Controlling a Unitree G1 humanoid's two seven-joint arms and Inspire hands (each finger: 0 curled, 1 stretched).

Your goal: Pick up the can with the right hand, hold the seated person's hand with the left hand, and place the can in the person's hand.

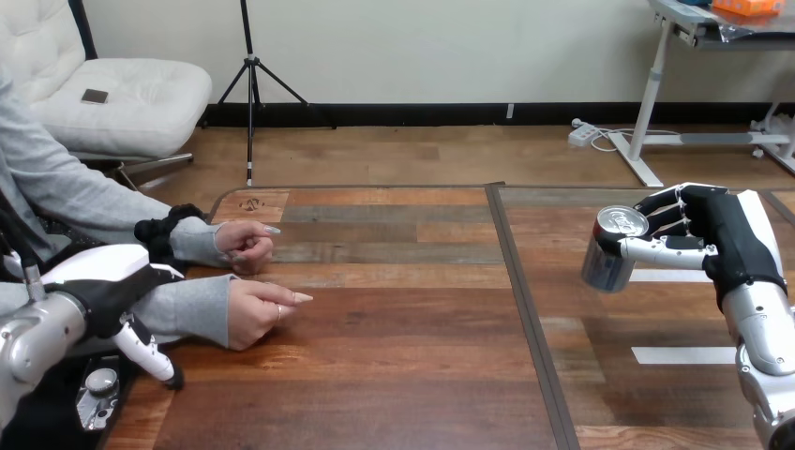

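the wide middle of the table (403, 375) lies bare, open for a pass from right to left. at the right, the can (614, 248) sits wrapped in the right hand (722, 239). at the left, the person's nearer hand (258, 311) and the person's farther hand (246, 246) rest on the wood, a narrow gap between them. the left hand (112, 291) crowds the nearer forearm.

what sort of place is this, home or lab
Likely a robot test bench, not a home: a wooden table marked with white tape strips, the robot's right hand curled round a can, and a person's hands resting at the table's left side.
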